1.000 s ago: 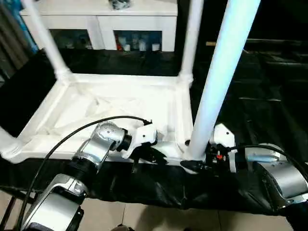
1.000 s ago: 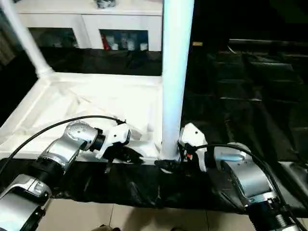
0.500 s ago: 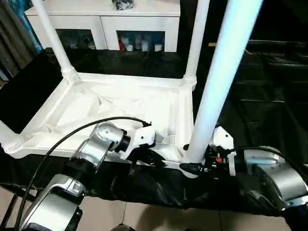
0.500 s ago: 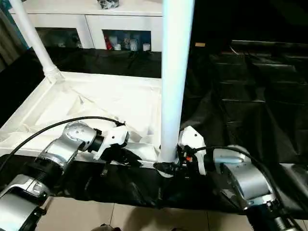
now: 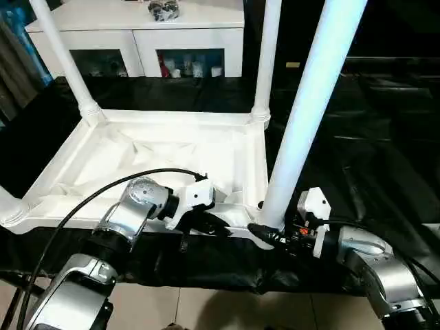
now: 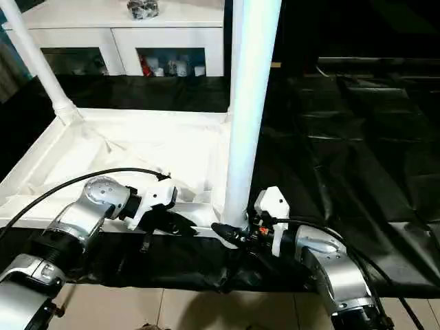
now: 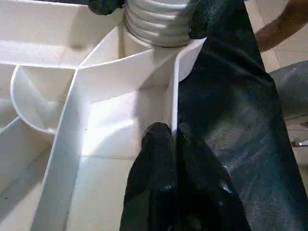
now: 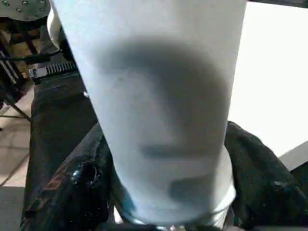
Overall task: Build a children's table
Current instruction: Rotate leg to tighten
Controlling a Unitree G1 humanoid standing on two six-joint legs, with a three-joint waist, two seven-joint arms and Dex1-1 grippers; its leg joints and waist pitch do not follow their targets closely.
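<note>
While the left gripper (image 7: 174,137) stays pinched on the near rim of the upturned table top (image 5: 165,158), the right gripper (image 5: 265,234) keeps its clamp round the fourth leg (image 5: 309,110); that leg now stands nearer upright (a second ago it leaned more). Its foot sits in the near right corner socket (image 7: 159,24), so seating seems almost done; three legs already stand in theirs.
</note>
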